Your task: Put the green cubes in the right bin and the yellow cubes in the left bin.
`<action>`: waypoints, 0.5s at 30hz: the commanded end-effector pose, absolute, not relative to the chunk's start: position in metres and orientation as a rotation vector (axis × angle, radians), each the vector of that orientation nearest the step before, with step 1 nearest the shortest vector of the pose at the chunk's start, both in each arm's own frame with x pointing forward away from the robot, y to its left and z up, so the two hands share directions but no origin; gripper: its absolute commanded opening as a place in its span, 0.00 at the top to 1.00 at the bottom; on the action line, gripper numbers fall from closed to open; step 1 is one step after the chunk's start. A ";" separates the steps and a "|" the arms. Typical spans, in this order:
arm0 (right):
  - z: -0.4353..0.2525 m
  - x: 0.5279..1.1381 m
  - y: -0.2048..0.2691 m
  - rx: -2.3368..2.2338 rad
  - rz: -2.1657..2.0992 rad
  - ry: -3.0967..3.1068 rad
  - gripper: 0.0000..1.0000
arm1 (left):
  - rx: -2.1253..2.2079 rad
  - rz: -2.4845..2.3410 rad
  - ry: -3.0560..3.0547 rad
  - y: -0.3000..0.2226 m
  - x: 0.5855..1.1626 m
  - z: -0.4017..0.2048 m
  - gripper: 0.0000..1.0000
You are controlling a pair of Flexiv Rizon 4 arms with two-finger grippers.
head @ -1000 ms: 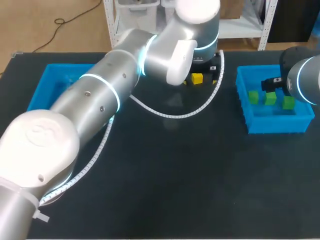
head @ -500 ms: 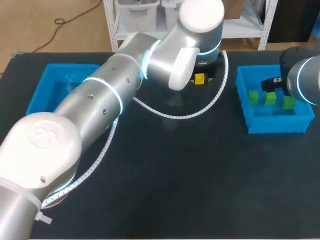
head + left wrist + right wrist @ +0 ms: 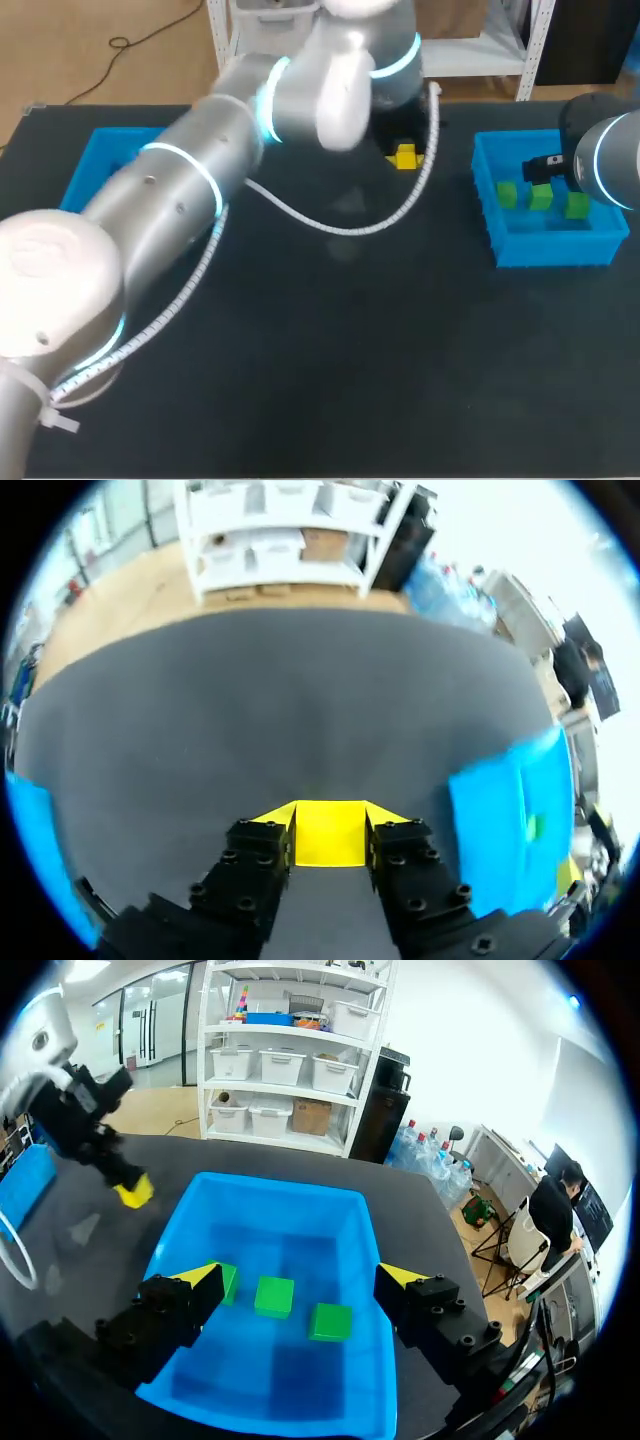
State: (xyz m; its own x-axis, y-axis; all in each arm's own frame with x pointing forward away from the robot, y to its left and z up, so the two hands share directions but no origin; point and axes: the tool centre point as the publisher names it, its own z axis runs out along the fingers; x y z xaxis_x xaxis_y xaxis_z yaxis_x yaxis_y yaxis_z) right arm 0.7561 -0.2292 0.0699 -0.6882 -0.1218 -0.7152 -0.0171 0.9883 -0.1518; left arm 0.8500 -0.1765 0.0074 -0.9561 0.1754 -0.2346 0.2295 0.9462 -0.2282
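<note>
— Where is the yellow cube?

— Clamped in the left gripper. In the left wrist view a yellow-tipped finger presses on each side of it, so the grip is closed on the cube.

— And where over the table?

— Toward the far edge, past the middle. It lies between the two bins and is nearer the right bin than the left bin. In the right wrist view the cube appears raised off the dark surface, though I can't judge how high.

— What is in the bins?

— Three green cubes sit on the floor of the right bin, in a loose row and apart from one another. Only part of the left bin shows behind the left arm. The part of it I can see holds no cube.

— And the right gripper?

— It hangs over the right bin with its fingers spread wide, holding nothing. The green cubes lie below and between its tips, and neither finger touches them.

— How do the arms lie?

— The left arm comes in from the near left corner and stretches diagonally across to the far edge. A white coiled cable droops from it above the table. The right arm enters at the right edge, beside the far end of the right bin.
</note>
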 end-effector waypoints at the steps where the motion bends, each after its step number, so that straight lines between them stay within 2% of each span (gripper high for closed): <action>1: 0.069 0.755 -0.230 -0.096 -0.165 2.319 0.00 | 0.395 -0.579 2.901 -0.122 0.813 0.038 1.00; 6: 0.069 0.755 -0.230 -0.096 -0.165 2.319 0.00 | 0.559 -0.675 2.861 -0.094 0.780 0.071 1.00; 15: 0.069 0.755 -0.230 -0.096 -0.165 2.319 0.00 | 0.503 -0.612 2.683 -0.012 0.795 0.151 1.00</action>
State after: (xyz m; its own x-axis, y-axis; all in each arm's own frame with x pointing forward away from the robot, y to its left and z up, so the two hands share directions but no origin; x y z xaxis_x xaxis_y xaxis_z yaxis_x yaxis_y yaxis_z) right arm 0.7561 -0.2292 0.0699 -0.6882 -0.1218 -0.7153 -0.0171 0.9883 -0.1518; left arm 0.8454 -0.0699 0.1076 -0.9096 0.3690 -0.1911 0.4144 0.8395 -0.3515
